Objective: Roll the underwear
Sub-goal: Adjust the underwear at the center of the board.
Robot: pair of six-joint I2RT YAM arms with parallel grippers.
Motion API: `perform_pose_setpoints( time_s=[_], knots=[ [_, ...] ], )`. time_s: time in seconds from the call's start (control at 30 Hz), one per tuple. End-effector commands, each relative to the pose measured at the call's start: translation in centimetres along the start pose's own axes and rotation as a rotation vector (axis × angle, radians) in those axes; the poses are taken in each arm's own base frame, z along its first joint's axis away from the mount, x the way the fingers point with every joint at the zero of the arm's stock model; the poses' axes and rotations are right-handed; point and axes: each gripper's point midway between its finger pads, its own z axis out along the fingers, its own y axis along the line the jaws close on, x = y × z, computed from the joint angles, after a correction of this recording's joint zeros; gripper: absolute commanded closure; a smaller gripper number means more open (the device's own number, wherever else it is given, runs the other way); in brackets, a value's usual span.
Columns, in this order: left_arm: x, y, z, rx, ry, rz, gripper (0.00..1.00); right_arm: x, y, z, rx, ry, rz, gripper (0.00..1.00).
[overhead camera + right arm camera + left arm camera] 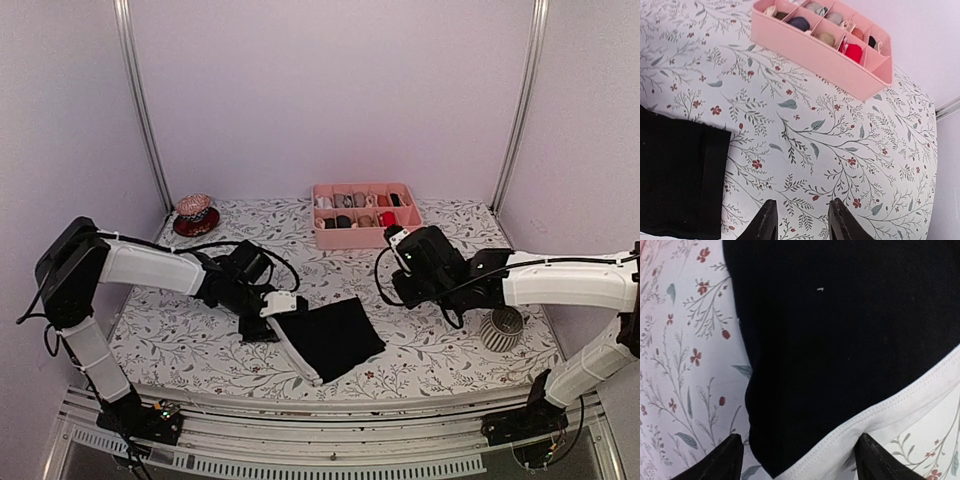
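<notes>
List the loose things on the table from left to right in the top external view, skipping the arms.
red dish → underwear → ribbed white object. The pink tray overlaps the underwear sideways, so it is left out.

A bare strip of floral tablecloth is left between the flat underwear and the pink divided tray, though its right end is occupied by the right gripper. The underwear's left edge is blocked by the left gripper. A white ribbed object stands at the right, and a red dish in the back left corner.
</notes>
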Motion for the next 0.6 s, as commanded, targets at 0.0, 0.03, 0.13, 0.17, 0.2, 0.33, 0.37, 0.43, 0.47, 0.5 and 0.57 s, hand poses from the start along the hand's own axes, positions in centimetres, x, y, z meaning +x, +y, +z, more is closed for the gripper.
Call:
perform_pose_setpoints(
  time_s=[0.0, 0.03, 0.13, 0.17, 0.2, 0.33, 0.37, 0.43, 0.47, 0.5, 0.57],
  knots=[
    [1.4, 3.3, 0.4, -0.112, 0.053, 0.004, 0.2, -2.5, -2.7, -1.9, 0.101, -0.133, 0.078, 0.59],
    [1.4, 4.1, 0.2, -0.143, 0.051, 0.006, 0.19, -2.9, -3.2, -2.3, 0.119, -0.154, 0.092, 0.56],
    [1.3, 7.9, -0.1, -0.285, 0.062, 0.009, 0.11, -3.4, -4.2, -3.0, 0.146, -0.225, 0.124, 0.45],
    [2.0, 9.2, 0.1, -0.323, 0.098, -0.008, 0.1, -3.3, -4.3, -3.1, 0.148, -0.243, 0.126, 0.38],
    [2.1, 10.6, 0.2, -0.345, 0.112, -0.03, 0.08, -3.2, -4.3, -3.1, 0.146, -0.261, 0.131, 0.31],
    [1.4, 14.1, -1.5, -0.388, 0.078, -0.102, 0.02, -2.0, -3.4, -2.6, 0.105, -0.281, 0.125, 0.02],
    [1.0, 14.1, -2.2, -0.387, 0.054, -0.103, 0.02, -1.8, -3.1, -2.5, 0.086, -0.284, 0.108, 0.01],
    [0.1, 13.3, -3.7, -0.372, 0.002, -0.095, 0.01, -1.7, -2.0, -2.3, 0.03, -0.292, 0.074, 0.01],
    [-0.3, 12.5, -4.4, -0.355, -0.028, -0.086, 0.02, -1.6, -1.5, -2.3, 0.003, -0.298, 0.055, 0.01],
    [-0.8, 11.8, -5.4, -0.341, -0.065, -0.075, 0.02, -1.7, -1.0, -2.4, -0.023, -0.316, 0.046, 0.01],
    [-1.7, 9.5, -7.0, -0.295, -0.139, -0.034, 0.01, -1.7, -0.2, -2.6, -0.065, -0.341, 0.009, 0.01]
  ],
)
